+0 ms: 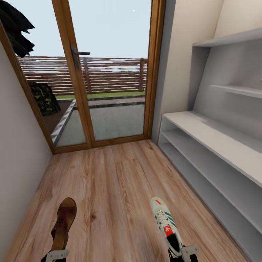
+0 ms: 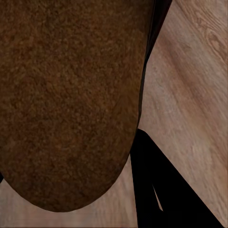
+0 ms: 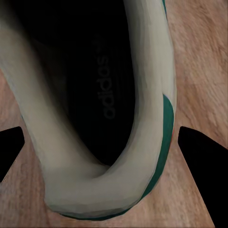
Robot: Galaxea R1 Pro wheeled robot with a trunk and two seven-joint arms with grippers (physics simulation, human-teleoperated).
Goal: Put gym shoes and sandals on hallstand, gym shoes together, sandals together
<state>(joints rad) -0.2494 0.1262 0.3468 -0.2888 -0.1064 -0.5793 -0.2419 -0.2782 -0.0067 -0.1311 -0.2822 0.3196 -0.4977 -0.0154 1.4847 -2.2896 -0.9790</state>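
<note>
Sandal (image 1: pixel 64 222) in left tool (image 1: pixel 57 254) (sneaker (image 1: pixel 166 225) right)

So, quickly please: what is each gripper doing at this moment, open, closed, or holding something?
Left gripper: shut on a brown sandal, held above the floor.
Right gripper: shut on a gym shoe at its heel end.

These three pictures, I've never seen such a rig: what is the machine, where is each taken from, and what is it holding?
It is a simulated wheeled robot with two arms. The head camera looks down a corridor towards a glass door, with the white hallstand on the right, its visible shelves bare. The left tool holds a brown sandal; the right tool holds a gym shoe, both above the wood floor. The other two pictures come from cameras by each tool: the sandal up close, and the shoe's opening.
</note>
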